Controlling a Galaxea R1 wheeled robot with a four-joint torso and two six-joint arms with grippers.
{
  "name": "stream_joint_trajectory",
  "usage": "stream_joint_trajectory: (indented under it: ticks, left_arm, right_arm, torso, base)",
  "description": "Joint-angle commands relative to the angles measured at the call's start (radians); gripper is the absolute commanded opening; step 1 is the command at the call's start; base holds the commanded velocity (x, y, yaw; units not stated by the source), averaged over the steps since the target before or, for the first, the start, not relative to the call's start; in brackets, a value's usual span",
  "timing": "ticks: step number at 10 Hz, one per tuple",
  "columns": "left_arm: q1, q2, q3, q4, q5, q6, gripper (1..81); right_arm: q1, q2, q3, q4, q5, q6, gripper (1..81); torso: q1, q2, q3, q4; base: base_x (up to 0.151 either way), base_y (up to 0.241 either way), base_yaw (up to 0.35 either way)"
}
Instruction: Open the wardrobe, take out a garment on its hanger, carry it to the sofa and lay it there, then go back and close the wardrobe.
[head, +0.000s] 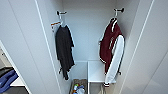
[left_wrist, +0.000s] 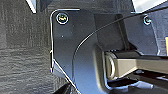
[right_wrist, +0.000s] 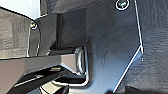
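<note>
Since the wardrobe (head: 86, 30) already stands open with the maroon jacket (head: 110, 46) hanging on its peg around 2 o'clock, everything after door-opening looks undone, and honestly can't tell either gripper's state.

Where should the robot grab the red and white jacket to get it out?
Probably by the hanger just under its hook, coming straight in from the open front. The jacket hangs from a peg high on the wardrobe's right side, so it must lift off upward.
</note>
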Motion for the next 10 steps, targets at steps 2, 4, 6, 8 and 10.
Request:
stream_joint_trajectory:
  ticks: [2, 4, 6, 8, 10]
  left_arm:
    - [-0.035, -0.011, 0.005, -0.002, 0.060, 0.004, 81.1]
    - [-0.033, -0.012, 0.004, -0.002, 0.060, 0.004, 81.1]
    - [-0.030, -0.012, 0.002, -0.001, 0.059, 0.004, 81.1]
    - [-0.030, -0.010, 0.004, 0.001, 0.059, 0.004, 81.1]
    - [-0.029, -0.010, 0.004, 0.001, 0.059, 0.004, 81.1]
  right_arm:
    - [0.018, -0.008, 0.004, -0.006, -0.046, -0.002, 81.1]
    - [0.018, -0.005, 0.003, -0.006, -0.046, -0.002, 81.1]
    - [0.018, 0.000, -0.002, -0.006, -0.046, -0.002, 81.1]
    - [0.018, 0.002, -0.003, -0.006, -0.046, -0.002, 81.1]
    - [0.018, 0.005, -0.003, -0.006, -0.045, -0.004, 81.1]
  torso:
    - [0.000, 0.000, 0.000, 0.000]
    - [-0.001, -0.001, 0.000, 0.000]
    - [-0.001, -0.001, 0.000, 0.000]
    - [-0.001, -0.001, 0.000, 0.000]
    - [-0.001, -0.001, 0.000, 0.000]
  base:
    - [0.034, 0.000, 0.000]
    - [0.074, 0.000, 0.000]
    - [0.075, 0.000, 0.000]
    - [0.075, 0.000, 0.000]
    - [0.075, 0.000, 0.000]
